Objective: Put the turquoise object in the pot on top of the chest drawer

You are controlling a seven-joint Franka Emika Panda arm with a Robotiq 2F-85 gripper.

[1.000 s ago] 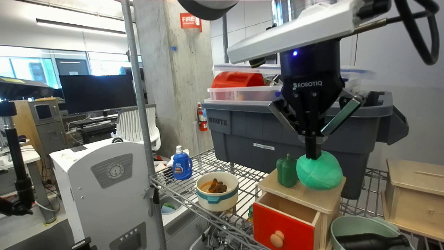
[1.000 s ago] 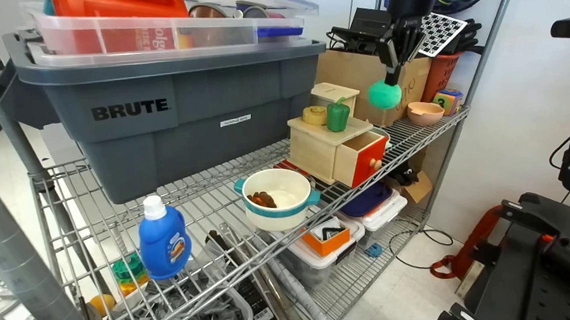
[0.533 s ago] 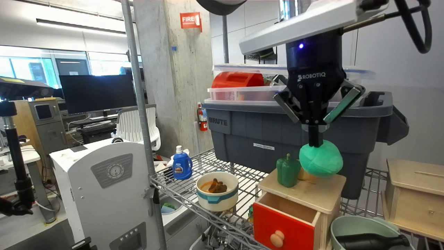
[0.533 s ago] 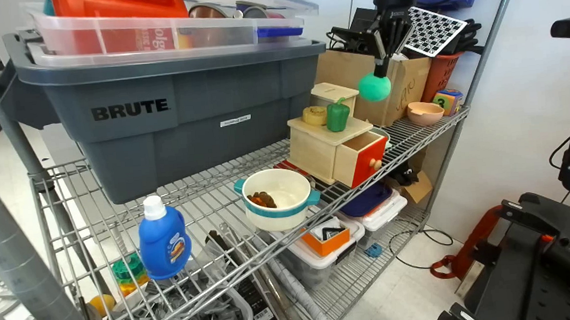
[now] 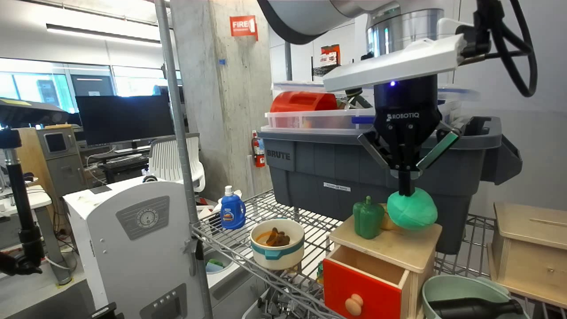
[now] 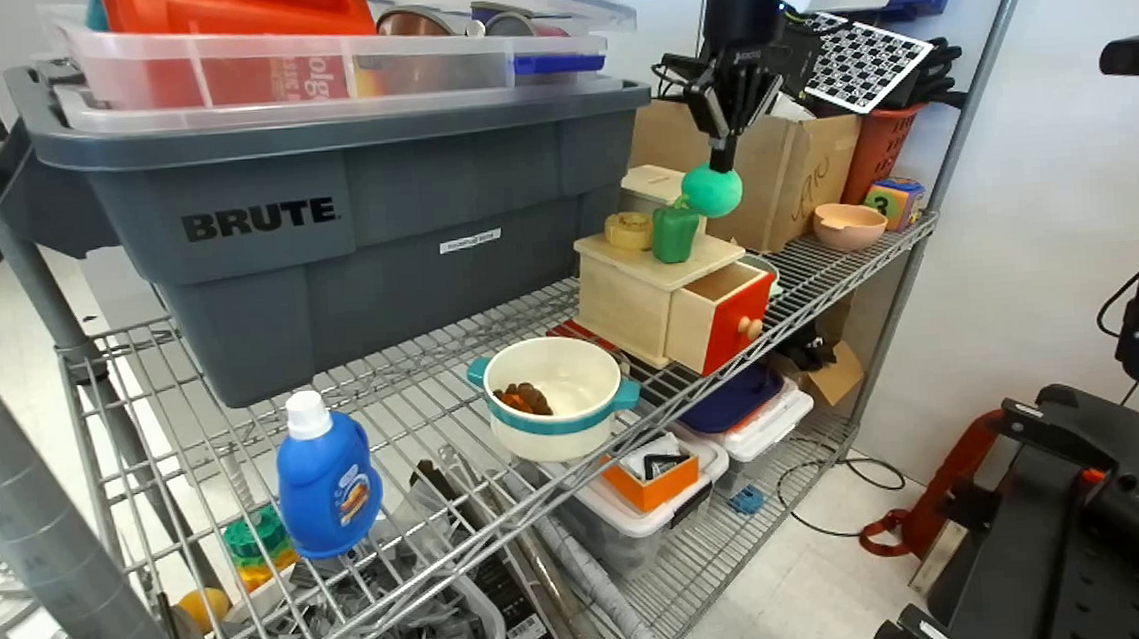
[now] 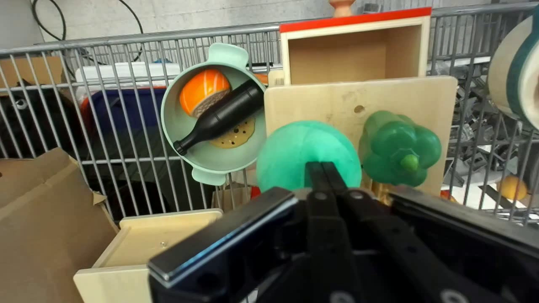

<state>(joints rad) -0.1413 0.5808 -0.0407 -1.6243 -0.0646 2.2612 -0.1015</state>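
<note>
Wire shelf (image 6: 422, 365) is loaded w/ most items below. Grey tote (image 6: 401, 201), mkd BRUTE, is seated at far side in both exterior views; clear bin (image 6: 342, 70) w/ orange item (image 6: 237, 7) is stacked on it. Cardboard box (image 6: 811, 192) is seen right of tote in an exterior view. Chest drawer (image 6: 624, 306), lt wood w/ red front & pale knob, is found on shelf, drawer pulled out partway. A 2nd wooden box (image 5: 531, 261) is seen to its right in an exterior view.

Gripper (image 7: 321, 165) is positioned above chest drawer, fingers aimed down. Jaws are noted nearly together, w/ turquoise object (image 5: 414, 212) clamped at tips; exact grip pt. is hidden.

Grey-green tub (image 7: 172, 113) is placed just beside chest drawer, to right in an exterior view. Pot (image 6: 558, 446), whitish w/ teal band & handles, is set left of chest drawer, apart from it, in both exterior views; brown pieces (image 6: 527, 400) are seen inside. Blue bottle (image 6: 316, 488), wht cap, is stood upright left of pot. Black bottle (image 7: 227, 113) is laid aslant in tub.

Turquoise object is held raised over chest drawer top, apart from it, right of green pepper (image 5: 368, 219) in both exterior views; contact btwn object & pepper can't be confirmed. Green pepper is stood on chest drawer top. Orange piece (image 7: 204, 89) is lodged in tub, just beside black bottle. Yellow piece (image 6: 629, 232) is seated on chest drawer top, just beside green pepper.
</note>
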